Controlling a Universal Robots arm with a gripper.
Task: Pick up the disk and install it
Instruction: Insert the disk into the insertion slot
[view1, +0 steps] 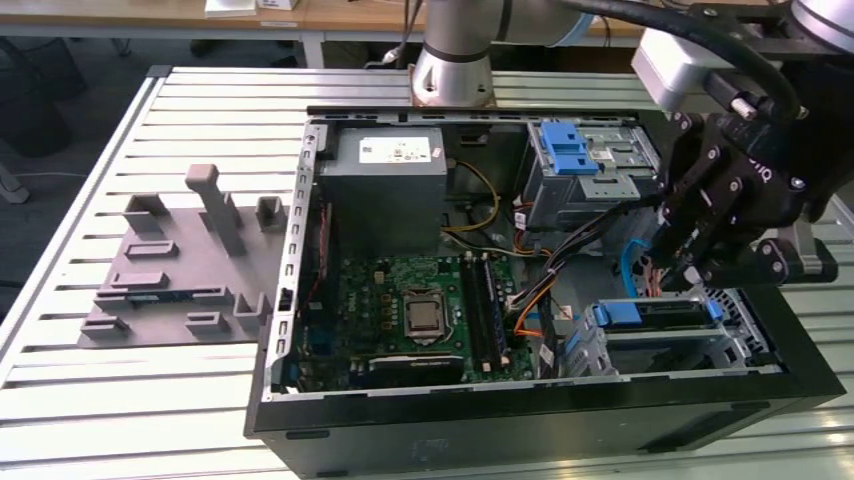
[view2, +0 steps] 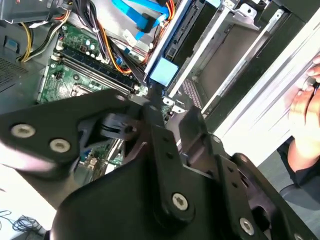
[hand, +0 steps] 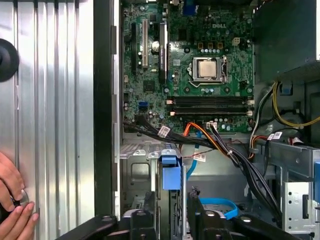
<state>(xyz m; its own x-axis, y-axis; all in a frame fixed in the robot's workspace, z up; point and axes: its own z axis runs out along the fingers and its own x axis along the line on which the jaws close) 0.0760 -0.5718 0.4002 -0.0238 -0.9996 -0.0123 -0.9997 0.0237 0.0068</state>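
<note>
Here, in the exterior view, we are seeing the pincer (view1: 683, 284) hanging over the near corner of the computer case (view1: 534, 415) at the exterior view's right, just above the disk (view1: 661, 315), which is standing on edge in its bay. In the second wrist view, the disk (view2: 162, 71) is showing its blue tab just beyond the pincer. In the first wrist view, the pincer's fingers (hand: 150, 212) are standing apart, flanking the disk's edge; a hand (hand: 12, 200) is resting on the table (hand: 55, 100).
</note>
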